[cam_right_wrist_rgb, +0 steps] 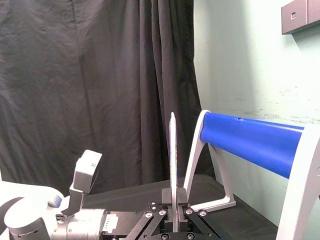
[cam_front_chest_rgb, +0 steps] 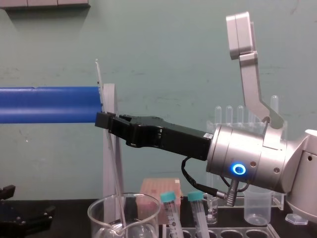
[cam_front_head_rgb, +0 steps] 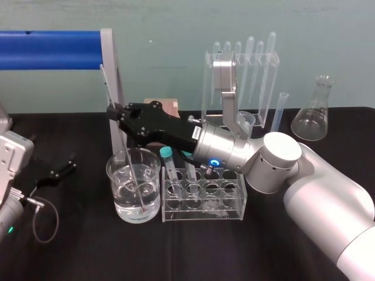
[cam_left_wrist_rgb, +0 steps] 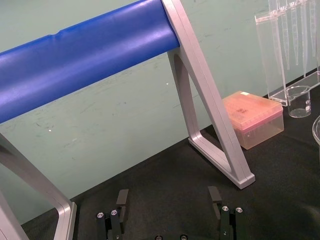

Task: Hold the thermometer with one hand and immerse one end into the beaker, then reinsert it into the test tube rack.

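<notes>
The dip is the step in hand. Mid-left in the head view, the long black two-finger right hand (cam_front_head_rgb: 117, 114) is clenched on the very long, thin, clear glass thermometer (cam_front_head_rgb: 126, 146). The rod slants down into the large, wide, clear glass beaker (cam_front_head_rgb: 133, 202) at lower left of centre. Its lower end looks to be under the water, close to the bottom.

Next, I judge, the rod must be raised until its tip clears the rim. It then goes right to the low pale plastic test tube rack (cam_front_head_rgb: 205, 213), which is just beside the beaker, and down into a free hole away from the two teal-capped tubes (cam_front_head_rgb: 169, 161).

The head view gives the water and the rack's open holes from above. The chest view gives the thermometer's (cam_front_chest_rgb: 113, 168) lean from the side and the stretch standing above the hand. The right wrist view shows the rod (cam_right_wrist_rgb: 172, 160) pinched upright between the fingers (cam_right_wrist_rgb: 181, 200). The left wrist view shows the left hand (cam_left_wrist_rgb: 169, 197), released and spread, idle low over the black bench (cam_left_wrist_rgb: 165, 175).
</notes>
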You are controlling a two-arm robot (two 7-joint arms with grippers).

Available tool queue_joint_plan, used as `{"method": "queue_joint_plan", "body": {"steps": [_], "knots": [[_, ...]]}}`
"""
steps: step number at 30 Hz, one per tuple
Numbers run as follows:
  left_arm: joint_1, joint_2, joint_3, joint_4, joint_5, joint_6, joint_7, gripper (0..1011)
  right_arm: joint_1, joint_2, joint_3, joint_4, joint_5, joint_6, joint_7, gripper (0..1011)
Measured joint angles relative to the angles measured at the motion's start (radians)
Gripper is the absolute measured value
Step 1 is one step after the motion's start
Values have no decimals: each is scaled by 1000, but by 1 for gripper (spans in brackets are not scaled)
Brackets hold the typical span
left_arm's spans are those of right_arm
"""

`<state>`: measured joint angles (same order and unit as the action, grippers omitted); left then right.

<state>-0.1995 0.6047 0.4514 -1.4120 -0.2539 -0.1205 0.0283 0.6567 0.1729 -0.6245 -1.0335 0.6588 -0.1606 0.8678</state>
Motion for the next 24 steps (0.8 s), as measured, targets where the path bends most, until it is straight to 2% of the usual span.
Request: {"method": "queue_joint_plan", "body": {"steps": [24], "knots": [[0,0,0,0,0,0,0,1008,-2,4,1,-2,1,1,-4,55]]}}
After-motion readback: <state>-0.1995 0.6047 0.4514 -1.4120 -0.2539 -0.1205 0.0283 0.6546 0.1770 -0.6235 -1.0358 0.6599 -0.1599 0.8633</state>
